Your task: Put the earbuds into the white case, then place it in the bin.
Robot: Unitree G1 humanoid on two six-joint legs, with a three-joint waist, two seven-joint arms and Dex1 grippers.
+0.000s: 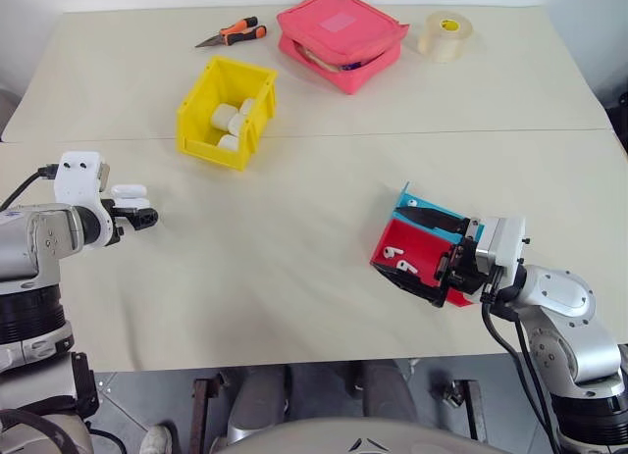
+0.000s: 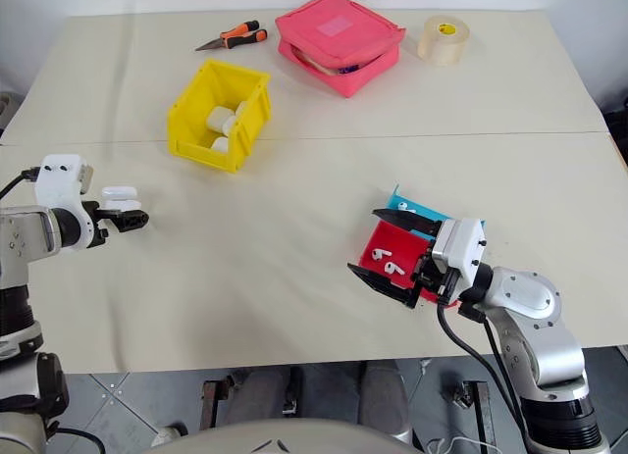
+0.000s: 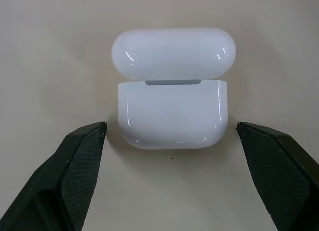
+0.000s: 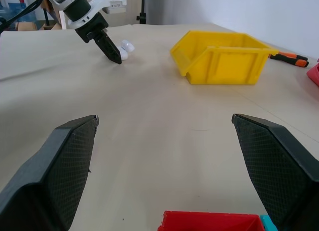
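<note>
White case: the white case (image 3: 172, 114) lies on the cream table (image 1: 314, 277) at the robot's left, lid (image 3: 173, 52) swung open on its hinge. In the left wrist view its long axis runs crosswise to the line of the gripper, and the lid lies on the far side of the body from the fingers.

Left gripper: the left gripper (image 3: 172, 136) points forward and down at the case with its jaws spread wide. One black finger (image 3: 79, 161) stands off each end of the case body with a gap of table showing on both sides; nothing is held or touched.

Earbuds: two white earbuds (image 1: 399, 259) lie side by side, not touching, in the red half of the red and blue tray (image 1: 392, 240) at the robot's right, well apart from the case. Their stems look to point roughly across the tray, though they are too small to be sure.

Right gripper: the right gripper (image 2: 400, 250) is level and wide open, one finger across the tray's blue half and one along its near edge in the head views; whether the fingers touch the tray cannot be told.

Bin: the yellow bin (image 1: 208, 114) sits farther back on the table, between the two arms, its cut-down front turned toward the robot. Several white objects (image 1: 228, 121) lie inside it.
</note>
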